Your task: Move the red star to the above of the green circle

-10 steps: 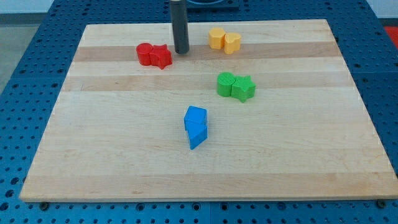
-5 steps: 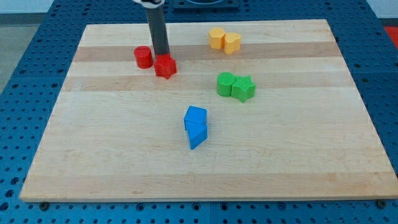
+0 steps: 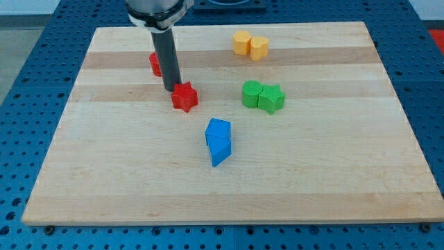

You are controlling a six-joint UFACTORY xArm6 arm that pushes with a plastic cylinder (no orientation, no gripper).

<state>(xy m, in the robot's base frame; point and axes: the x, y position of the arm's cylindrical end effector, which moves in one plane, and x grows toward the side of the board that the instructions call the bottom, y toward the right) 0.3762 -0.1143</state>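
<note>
The red star (image 3: 185, 96) lies on the wooden board (image 3: 125, 173), left of the green pair and lower than the green circle (image 3: 251, 93). The green circle touches a green star (image 3: 271, 98) on its right. My tip (image 3: 171, 89) rests just at the red star's upper left edge, touching it or nearly so. The dark rod rises from there and partly hides a red cylinder (image 3: 155, 64) behind it.
Two yellow blocks (image 3: 250, 44) sit together near the view's top. Two blue blocks (image 3: 218, 141) are stacked close together below the red star, toward the middle of the board. The board rests on a blue perforated table (image 3: 21, 83).
My tip moved left and then down toward the view's bottom. The red star was pushed away from the red cylinder, down and slightly right. The green, yellow and blue blocks did not move.
</note>
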